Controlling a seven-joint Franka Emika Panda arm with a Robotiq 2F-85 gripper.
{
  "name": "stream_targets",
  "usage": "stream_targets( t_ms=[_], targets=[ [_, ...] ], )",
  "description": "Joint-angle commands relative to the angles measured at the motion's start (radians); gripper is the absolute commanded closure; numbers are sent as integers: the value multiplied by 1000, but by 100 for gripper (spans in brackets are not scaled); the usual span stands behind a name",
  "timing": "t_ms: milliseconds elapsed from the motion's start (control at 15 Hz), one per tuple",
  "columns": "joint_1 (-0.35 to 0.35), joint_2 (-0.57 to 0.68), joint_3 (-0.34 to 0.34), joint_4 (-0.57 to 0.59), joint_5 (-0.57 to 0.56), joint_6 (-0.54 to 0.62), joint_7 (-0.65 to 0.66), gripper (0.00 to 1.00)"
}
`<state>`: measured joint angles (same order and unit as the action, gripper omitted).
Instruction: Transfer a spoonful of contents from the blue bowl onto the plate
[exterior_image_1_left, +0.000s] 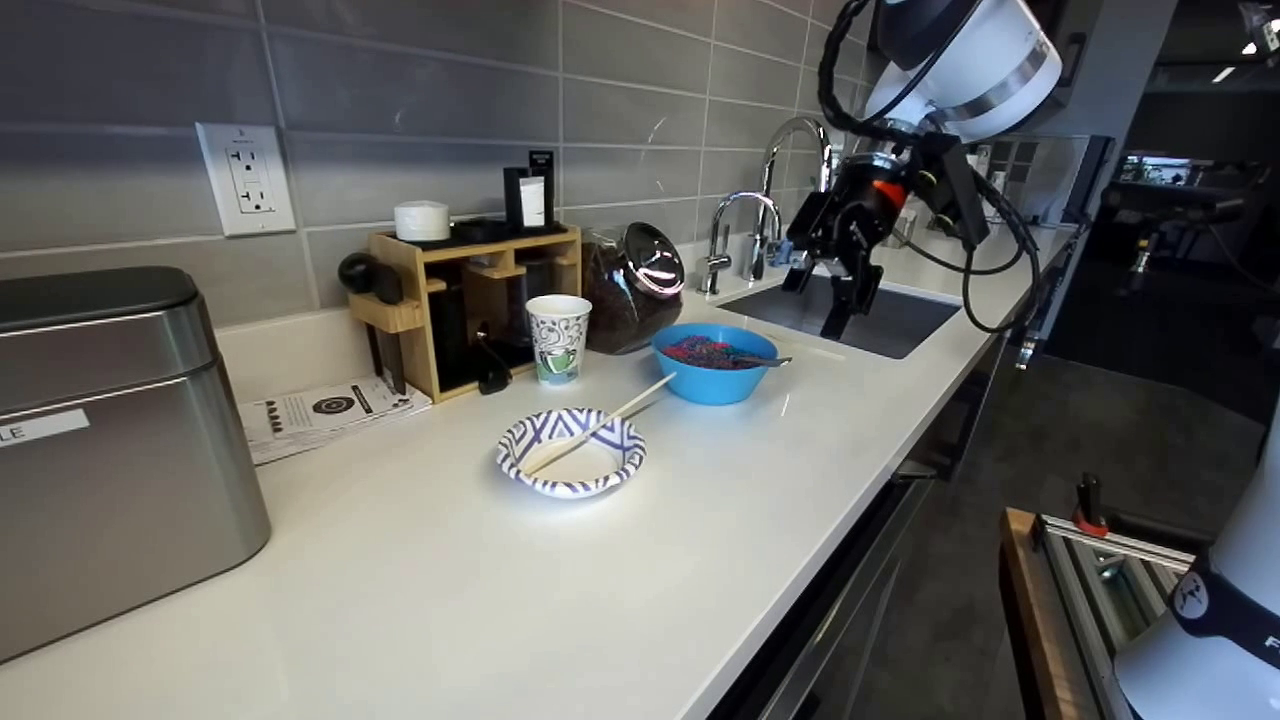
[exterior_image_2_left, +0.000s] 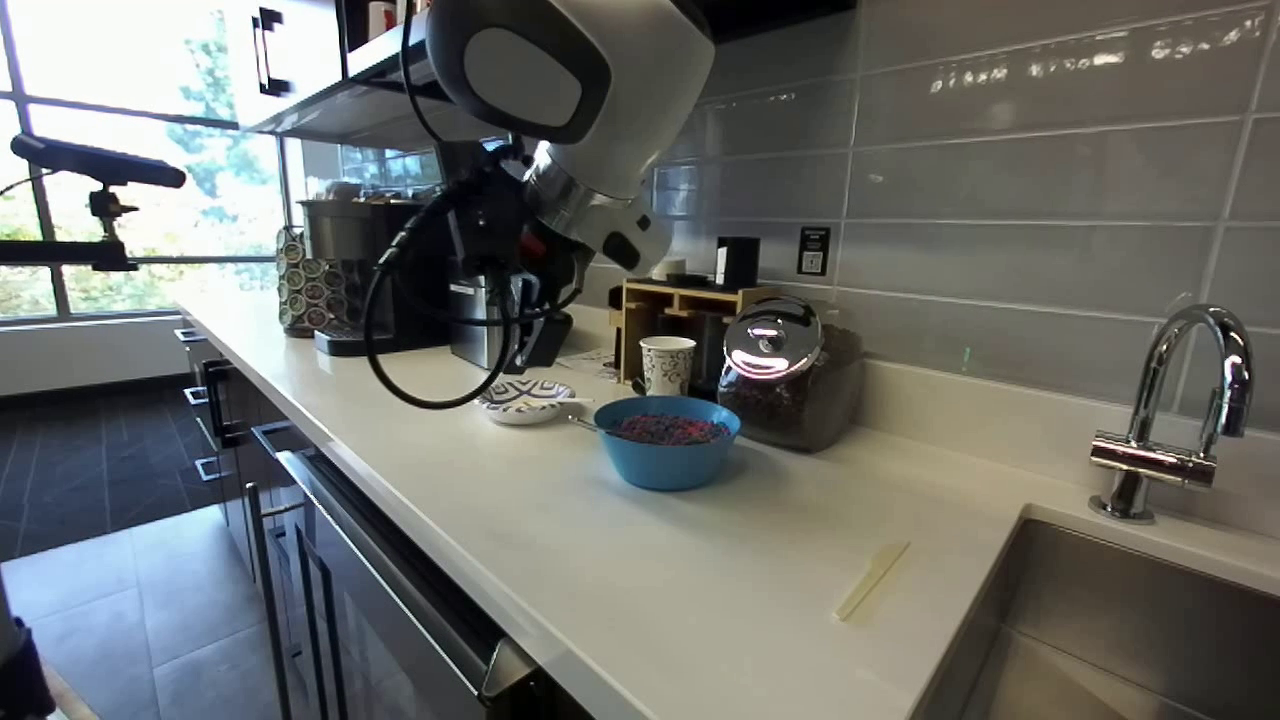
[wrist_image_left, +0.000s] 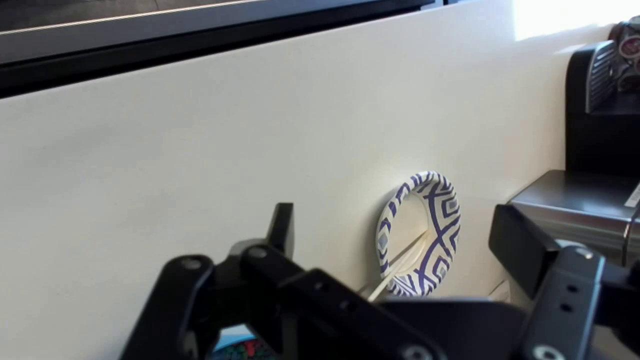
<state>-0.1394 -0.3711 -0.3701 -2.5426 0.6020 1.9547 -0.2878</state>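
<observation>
While grey tiles back the glossy white worktop, the black tool hangs, jaws spread wide, gripping nothing; in an exterior view, the round blue bowl sits right of the blue-patterned white plate.

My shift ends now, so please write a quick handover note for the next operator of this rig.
Gripper: open, holding nothing, raised above the counter.
Blue bowl: on the counter, holding the contents, small coloured pieces. A metal utensil sits in it, handle over the rim, head hidden.
Plate: on the counter near the bowl, a thin pale stick lying over its rim.
Done: no transfer shows; no contents visible on the plate.
To do: probably grip the utensil, scoop, carry across, tip onto the plate.
</observation>
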Motion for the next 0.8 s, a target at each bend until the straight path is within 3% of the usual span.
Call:
stream_targets(
  t_ms=[0, 400, 733],
  targets=[
    [-45, 50, -29, -7, 129, 28, -39, 0],
    [-143, 141, -66, -28, 234, 65, -66, 0],
    [-153, 226, -46, -39, 348, 121, -124, 0]
  ],
)
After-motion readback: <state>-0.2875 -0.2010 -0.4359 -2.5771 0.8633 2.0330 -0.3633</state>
